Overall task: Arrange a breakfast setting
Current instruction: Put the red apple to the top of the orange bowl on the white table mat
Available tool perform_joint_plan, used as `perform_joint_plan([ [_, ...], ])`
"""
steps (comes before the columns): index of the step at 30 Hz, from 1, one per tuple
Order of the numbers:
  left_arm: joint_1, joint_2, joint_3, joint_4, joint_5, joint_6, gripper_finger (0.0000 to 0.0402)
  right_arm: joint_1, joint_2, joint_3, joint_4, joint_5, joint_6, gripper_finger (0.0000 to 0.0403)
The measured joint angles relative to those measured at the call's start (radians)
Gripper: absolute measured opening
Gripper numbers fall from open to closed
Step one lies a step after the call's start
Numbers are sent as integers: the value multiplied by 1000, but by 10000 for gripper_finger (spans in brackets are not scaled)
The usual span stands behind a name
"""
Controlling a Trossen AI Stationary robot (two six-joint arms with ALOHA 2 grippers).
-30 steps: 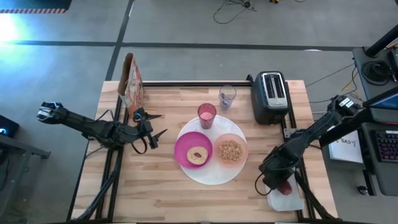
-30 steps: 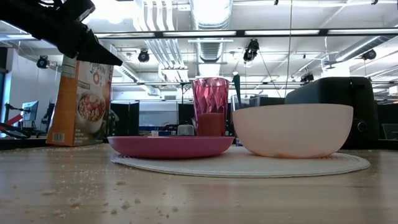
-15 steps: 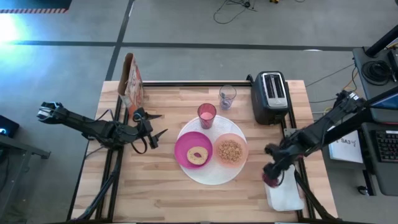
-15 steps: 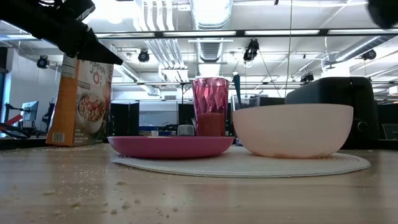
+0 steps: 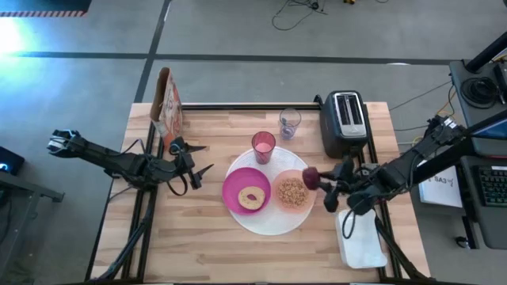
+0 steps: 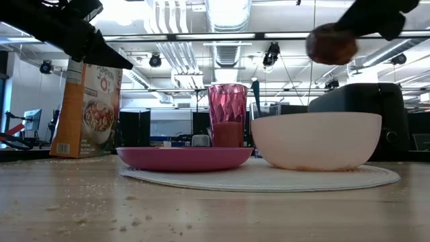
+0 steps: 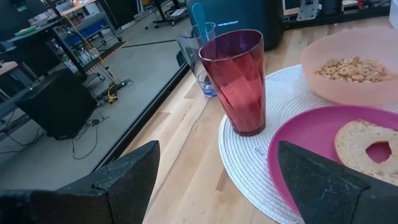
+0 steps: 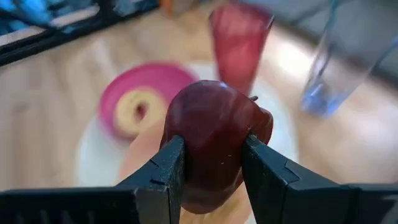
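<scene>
A large white placemat [image 5: 268, 222] lies mid-table. On it rest a magenta plate [image 5: 235, 184] with a ring-shaped bagel [image 5: 252, 197] and a peach bowl [image 5: 294, 192] of cereal. A pink cup [image 5: 263, 146] stands at the white placemat's far edge. My right gripper [image 5: 317, 180] is shut on a dark red fruit [image 5: 310, 176], in the air just right of the bowl and high above it in the low view [image 6: 331, 44]. My left gripper [image 5: 206, 157] hangs open left of the plate, with nothing between its fingers [image 7: 118, 180]. My right gripper pinches the dark red fruit between its two fingers [image 8: 166, 171], one on each opposite side of it [image 8: 193, 149]. The fingers reach in from the table's right, slanting somewhat down. The fruit is lifted clear, beside the bowl's right rim, its stem [image 8: 252, 98] pointing away from the fingers.
A clear glass [image 5: 289, 123] and a black toaster [image 5: 345, 123] stand at the far right. A cereal box [image 5: 168, 103] stands at the far left. A white tray [image 5: 363, 247] lies at the near right edge. Crumbs dot the wood near the low camera.
My right gripper has risen from the white tray at the near right edge with the fruit. It has swung toward the bowl, turning from pointing down to pointing toward the table's left. The fruit is now lifted clear beside the bowl.
</scene>
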Motion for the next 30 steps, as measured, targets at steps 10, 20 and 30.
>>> perform_joint_plan([
  [10,0,0,0,46,1,11,306,-52,240,0,57,503,-2,120],
  [20,0,0,0,57,1,20,306,-199,465,10,102,528,115,120],
  [30,0,0,0,57,32,23,306,-350,480,70,107,271,-30,121],
])
